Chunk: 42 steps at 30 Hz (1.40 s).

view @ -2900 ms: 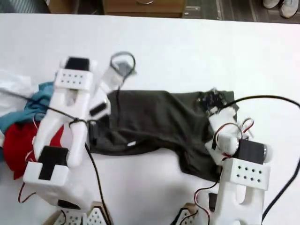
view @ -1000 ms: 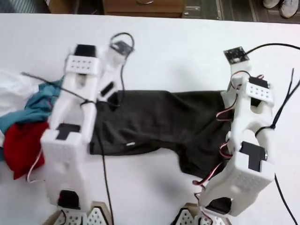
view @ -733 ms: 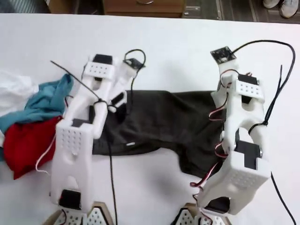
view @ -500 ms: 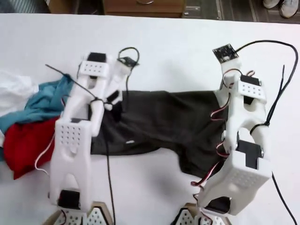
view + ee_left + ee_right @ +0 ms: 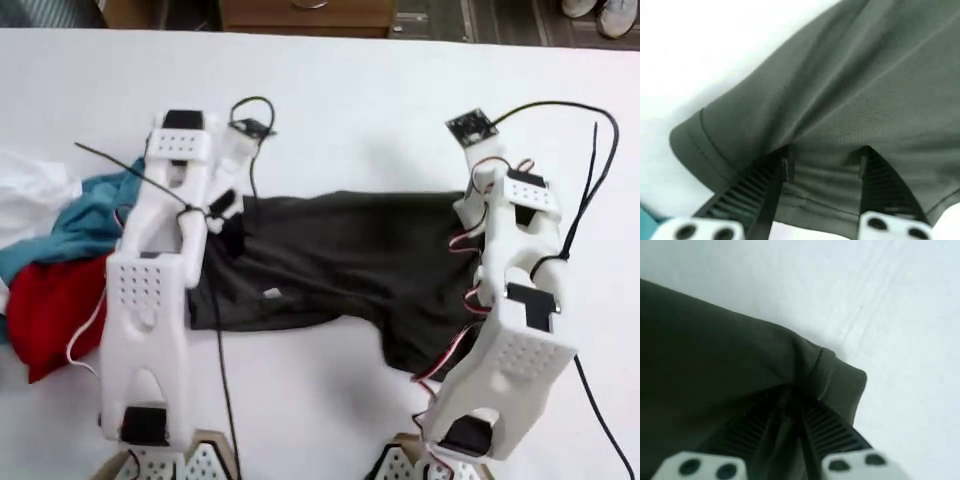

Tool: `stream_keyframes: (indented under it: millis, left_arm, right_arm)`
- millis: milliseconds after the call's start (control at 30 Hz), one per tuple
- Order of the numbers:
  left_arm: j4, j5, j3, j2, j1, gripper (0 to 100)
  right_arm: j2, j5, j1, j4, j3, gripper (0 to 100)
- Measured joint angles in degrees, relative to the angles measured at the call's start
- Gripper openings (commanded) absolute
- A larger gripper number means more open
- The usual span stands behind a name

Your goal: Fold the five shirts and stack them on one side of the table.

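Observation:
A dark olive shirt (image 5: pixel 350 250) lies spread across the middle of the white table (image 5: pixel 380 100). My left gripper (image 5: pixel 228 212) is at the shirt's far left corner. In the left wrist view its fingers (image 5: pixel 782 162) stand apart, so the left gripper (image 5: pixel 825 157) is open with the hem of the shirt (image 5: pixel 865 75) bunched between them. My right gripper (image 5: pixel 470 215) is at the far right corner. Seen from the right wrist, the right gripper (image 5: pixel 790 392) is shut on a fold of the shirt (image 5: pixel 700 350) beside the corner.
A pile of crumpled shirts sits at the table's left edge: white (image 5: pixel 30 185), teal (image 5: pixel 85 220) and red (image 5: pixel 50 310). Bare table lies beyond the dark shirt. Black cables (image 5: pixel 590 180) loop around both arms.
The right arm has stretched forward from the near right to the shirt's far right corner. The left arm swung right, then back left, ending at the far left corner.

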Motion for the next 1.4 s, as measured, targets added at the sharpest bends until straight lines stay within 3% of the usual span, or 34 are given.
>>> stream_keyframes:
  millis: [233, 433, 733, 1033, 1267, 1400]
  left_arm:
    - [0.18, 0.00, 0.09, -1.32, 0.09, 25]
    - [0.26, 0.09, 4.48, -11.78, 2.64, 25]
    - [-0.70, 0.09, 33.67, -31.38, 9.49, 25]
    - [-14.51, -2.02, 65.49, -44.92, 9.41, 25]
    - [-16.70, -2.02, 74.99, -50.46, 9.41, 25]
    - [-16.62, -2.02, 76.57, -54.86, 9.41, 25]
  right_arm:
    - [-3.34, 0.09, 1.93, 7.91, -4.48, 2.0]
    - [-12.57, 0.09, 2.11, 15.21, -4.75, 2.0]
    - [-21.71, 0.09, 2.20, 26.11, -4.75, 2.0]
    - [-26.46, 0.09, 2.37, 43.08, -4.75, 2.0]
    - [-27.43, 5.89, 4.92, 45.98, 0.44, 2.0]
    - [-32.26, 11.69, 9.23, 41.14, 10.73, 2.0]
